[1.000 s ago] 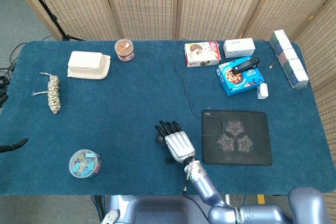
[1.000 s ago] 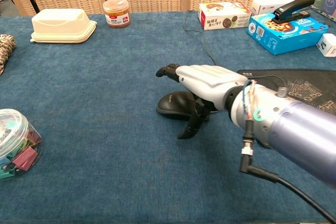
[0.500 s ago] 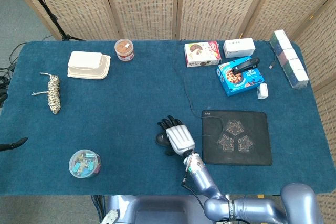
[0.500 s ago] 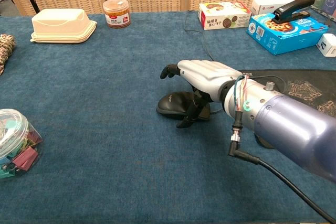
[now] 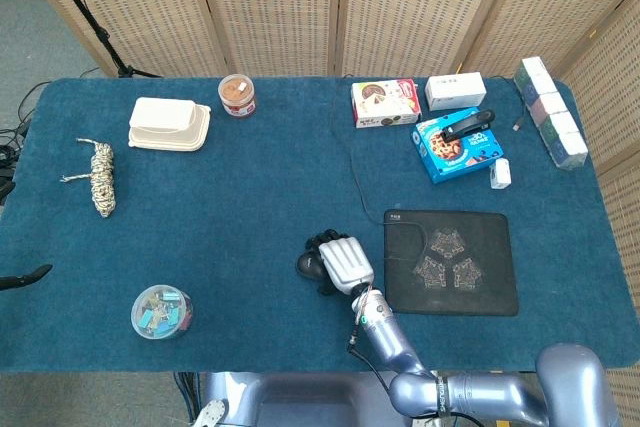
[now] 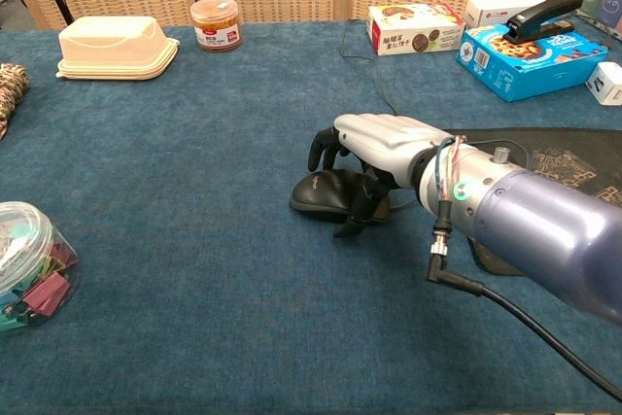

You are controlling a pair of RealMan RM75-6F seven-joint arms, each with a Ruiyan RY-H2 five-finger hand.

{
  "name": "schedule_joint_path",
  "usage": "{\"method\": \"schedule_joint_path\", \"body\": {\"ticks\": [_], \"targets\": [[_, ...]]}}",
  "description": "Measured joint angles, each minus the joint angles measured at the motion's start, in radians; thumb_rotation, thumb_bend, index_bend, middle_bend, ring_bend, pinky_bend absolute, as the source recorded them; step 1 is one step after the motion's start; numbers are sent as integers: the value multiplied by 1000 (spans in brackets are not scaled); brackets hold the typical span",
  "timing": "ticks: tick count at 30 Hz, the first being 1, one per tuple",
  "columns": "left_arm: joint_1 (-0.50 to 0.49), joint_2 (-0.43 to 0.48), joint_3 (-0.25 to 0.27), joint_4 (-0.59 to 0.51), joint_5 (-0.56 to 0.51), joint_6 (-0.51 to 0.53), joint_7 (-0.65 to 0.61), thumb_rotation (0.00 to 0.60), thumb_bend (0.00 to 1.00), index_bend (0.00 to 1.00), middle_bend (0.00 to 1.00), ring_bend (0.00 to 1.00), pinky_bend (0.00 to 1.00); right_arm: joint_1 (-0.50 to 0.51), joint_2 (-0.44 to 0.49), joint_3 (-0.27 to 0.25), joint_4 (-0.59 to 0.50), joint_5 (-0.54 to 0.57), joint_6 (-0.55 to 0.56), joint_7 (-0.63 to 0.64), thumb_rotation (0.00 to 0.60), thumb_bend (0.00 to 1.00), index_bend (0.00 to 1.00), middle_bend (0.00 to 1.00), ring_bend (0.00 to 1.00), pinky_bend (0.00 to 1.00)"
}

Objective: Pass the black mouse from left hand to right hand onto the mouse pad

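The black mouse (image 5: 306, 265) (image 6: 317, 195) lies on the blue table cloth, just left of the black mouse pad (image 5: 452, 263) (image 6: 559, 158). My right hand (image 5: 345, 262) (image 6: 381, 142) lies over the mouse's right half. Its fingers curl down over the far side and its thumb presses the near side, so it grips the mouse, which still rests on the cloth. The hand hides the mouse's right part. A thin cable (image 5: 351, 169) runs from the mouse toward the far edge. My left hand shows only at the left edge of the head view.
A jar of clips (image 5: 160, 312) (image 6: 21, 264) stands at the near left. A cream lunch box (image 5: 168, 124), a small brown jar (image 5: 237, 95) and a rope bundle (image 5: 101, 178) lie at the far left. Snack boxes (image 5: 384, 103) and a stapler on a blue box (image 5: 458, 143) sit behind the pad.
My right hand's fingers have curled from stretched out above the mouse down around it. The hand has shifted slightly right. The mouse has stayed in place.
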Motion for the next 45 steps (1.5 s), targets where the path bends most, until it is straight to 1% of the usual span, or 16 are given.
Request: {"method": "schedule_joint_path", "body": {"ticks": [3,5,8,11,14,21,24,27,31,34,37,40,45], "targets": [[2,1,-2,2,0,-2,-5,600,38,0,0,0,0,3,-5,-3,8,3,0,8,600,220,339,360,275,363],[3,1,-3,3,1,-4,-9,600,38,0,0,0,0,6,-8,-4,18,1,1,15,600,245,390,414,336,390],[5,2,-4,4,2,-7,-14,600,38,0,0,0,0,7,-16,-5,29,-17,8,33,600,294,446,466,391,414],[5,1,-6,5,1,-10,-12,600,38,0,0,0,0,6,-27,-8,51,-50,17,62,600,347,472,489,409,425],[5,1,-6,5,1,-14,-9,600,38,0,0,0,0,5,-31,-14,68,-76,19,87,600,380,480,496,416,427],[6,-2,-9,4,0,-20,0,600,38,0,0,0,0,1,0,-35,70,-151,16,123,600,405,484,499,416,427],[6,-4,-10,5,-4,-23,6,600,38,0,0,0,0,2,47,-53,54,-215,10,134,600,408,490,504,416,427],[5,-6,-12,5,-10,-28,12,600,38,0,0,0,0,9,125,-75,30,-301,-12,159,600,408,492,505,416,427],[2,-9,-14,1,-16,-35,24,600,38,0,0,0,0,27,256,-112,1,-446,-50,201,600,421,499,509,416,427],[0,-13,-16,-4,-20,-39,41,600,38,0,0,0,0,40,338,-141,-14,-543,-70,234,600,442,507,518,416,427],[-4,-17,-16,-10,-23,-45,63,600,38,0,0,0,0,58,427,-179,-19,-647,-97,285,600,468,508,516,416,427],[-6,-23,-17,-16,-28,-49,85,600,38,0,0,0,0,75,481,-217,-4,-722,-120,342,600,512,512,514,416,426],[-10,-33,-20,-20,-43,-54,117,600,38,0,0,0,0,93,517,-272,57,-821,-133,400,600,603,516,514,416,426]]}}
